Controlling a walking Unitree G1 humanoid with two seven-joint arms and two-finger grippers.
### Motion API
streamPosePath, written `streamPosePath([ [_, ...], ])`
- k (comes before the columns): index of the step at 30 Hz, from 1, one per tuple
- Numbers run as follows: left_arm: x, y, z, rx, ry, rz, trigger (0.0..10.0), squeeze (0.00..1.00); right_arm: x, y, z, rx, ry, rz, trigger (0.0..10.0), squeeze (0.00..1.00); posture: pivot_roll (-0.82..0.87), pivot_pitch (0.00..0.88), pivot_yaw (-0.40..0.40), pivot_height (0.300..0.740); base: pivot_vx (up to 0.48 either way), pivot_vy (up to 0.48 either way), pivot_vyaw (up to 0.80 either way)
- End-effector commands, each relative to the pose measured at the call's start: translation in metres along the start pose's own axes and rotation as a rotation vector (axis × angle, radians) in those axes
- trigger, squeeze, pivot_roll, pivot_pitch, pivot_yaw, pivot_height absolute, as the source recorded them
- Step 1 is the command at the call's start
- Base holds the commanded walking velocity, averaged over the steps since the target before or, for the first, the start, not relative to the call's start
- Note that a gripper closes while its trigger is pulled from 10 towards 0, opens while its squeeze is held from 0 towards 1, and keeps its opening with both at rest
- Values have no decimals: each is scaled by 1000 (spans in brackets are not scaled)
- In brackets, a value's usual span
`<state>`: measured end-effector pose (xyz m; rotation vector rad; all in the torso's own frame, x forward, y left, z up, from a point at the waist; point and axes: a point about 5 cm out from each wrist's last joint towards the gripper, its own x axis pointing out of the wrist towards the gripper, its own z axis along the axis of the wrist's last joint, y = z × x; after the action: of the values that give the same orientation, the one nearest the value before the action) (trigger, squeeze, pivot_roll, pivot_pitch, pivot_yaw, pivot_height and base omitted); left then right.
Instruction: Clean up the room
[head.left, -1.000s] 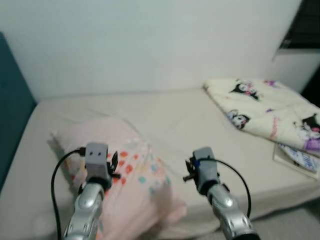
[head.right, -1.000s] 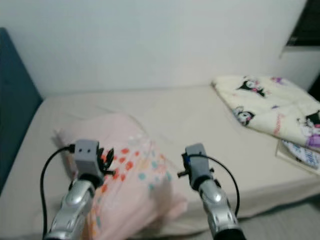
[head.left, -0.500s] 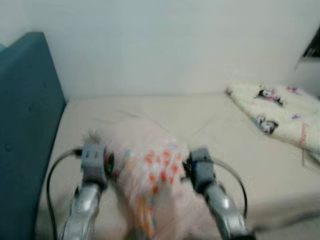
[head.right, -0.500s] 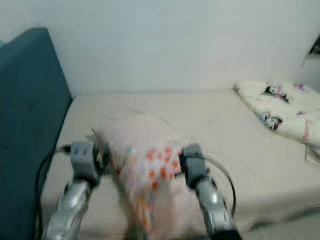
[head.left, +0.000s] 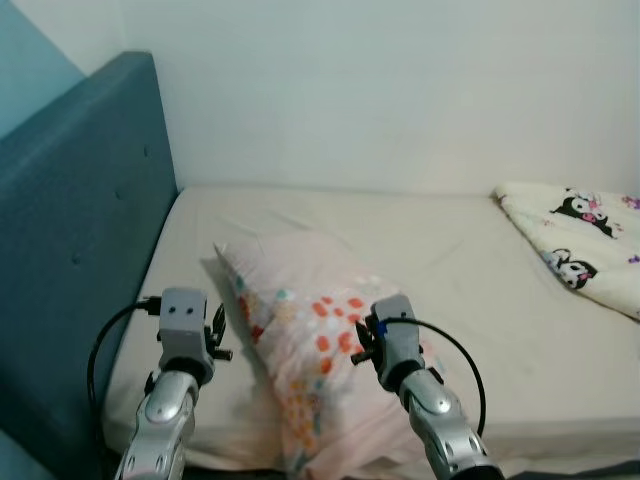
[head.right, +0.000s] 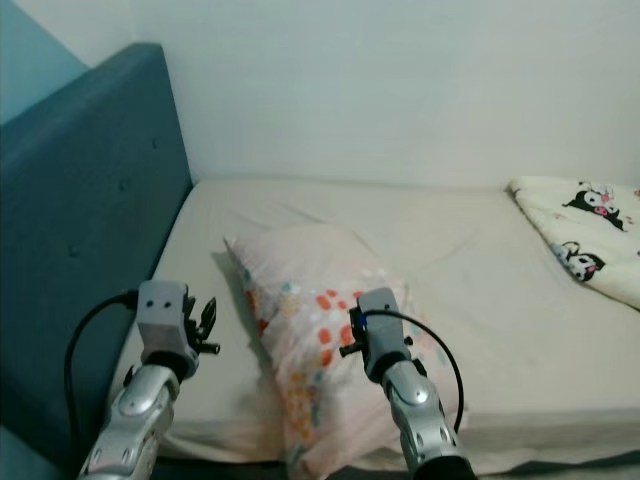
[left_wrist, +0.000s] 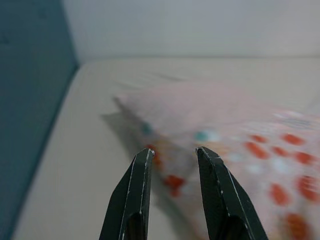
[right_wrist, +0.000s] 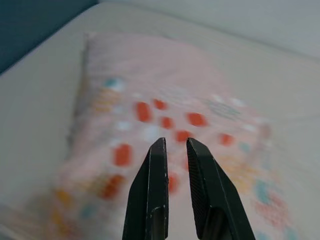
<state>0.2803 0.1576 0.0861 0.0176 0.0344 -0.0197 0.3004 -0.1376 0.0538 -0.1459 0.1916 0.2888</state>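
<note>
On the bed, covered by a plain beige sheet, lies a soft pale pink pillow printed with orange, red and teal dots; it sits toward the near edge of the mattress, on the side of the padded teal headboard, with one corner pointing toward the white wall behind and its near end drooping over the mattress edge; at the far right of the bed rests a folded cream blanket printed with black-and-white cartoon characters, well apart from the pillow; the left hand hovers above the sheet just beside the pillow's headboard-side edge, between pillow and headboard, its two long black fingers spread a little apart with nothing between them, their tips aimed at the pillow's edge in the left wrist view; the right hand hangs above the dotted part of the pillow, its fingers drawn close with only a narrow slit between them, pinching nothing; whether its tips touch the fabric cannot be told; both silver arms rise from the near edge of the head view, the left over the sheet beside the pillow, the right over the pillow's near end, each with a black cable looping off its wrist.
</note>
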Motion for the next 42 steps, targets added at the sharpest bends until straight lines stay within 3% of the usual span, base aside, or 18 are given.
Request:
streamPosePath([
  [1, -1, -6, -2, 12, 20, -13, 10000, 0, -1, -1, -4, 25, 3, -13, 10000, 0, 105, 0, -84, 740, 0, 0, 0],
  [7, 1, -8, -3, 25, 31, -5, 10000, 0, 0, 0, -1, -39, 0, 1, 10000, 0, 101, 0, -82, 740, 0, 0, 267],
  [16, 5, -2, -8, 41, 79, 83, 10000, 0, -1, 2, 1, -50, -8, 31, 10000, 0, 87, 0, -81, 740, 0, 0, 800],
  [23, 5, -4, -12, 38, 115, 90, 10000, 0, 0, 1, 2, -51, -13, 38, 10000, 0, 82, 0, -86, 740, 0, 0, 800],
  [32, 4, -10, -6, 56, 48, 44, 10000, 0, 0, -6, 6, -46, -30, 25, 10000, 0, 76, 4, -97, 740, 0, 0, 762],
  [33, 4, -11, -4, 54, 39, 21, 10000, 0, -1, -9, 6, -4, -33, 3, 10000, 0, 75, 6, -95, 740, 0, 0, 0],
  [42, 2, -20, -2, 49, 13, -96, 10000, 0, -4, -11, 2, 10, -19, -40, 10000, 0, 66, 6, -83, 740, 0, 0, 0],
])
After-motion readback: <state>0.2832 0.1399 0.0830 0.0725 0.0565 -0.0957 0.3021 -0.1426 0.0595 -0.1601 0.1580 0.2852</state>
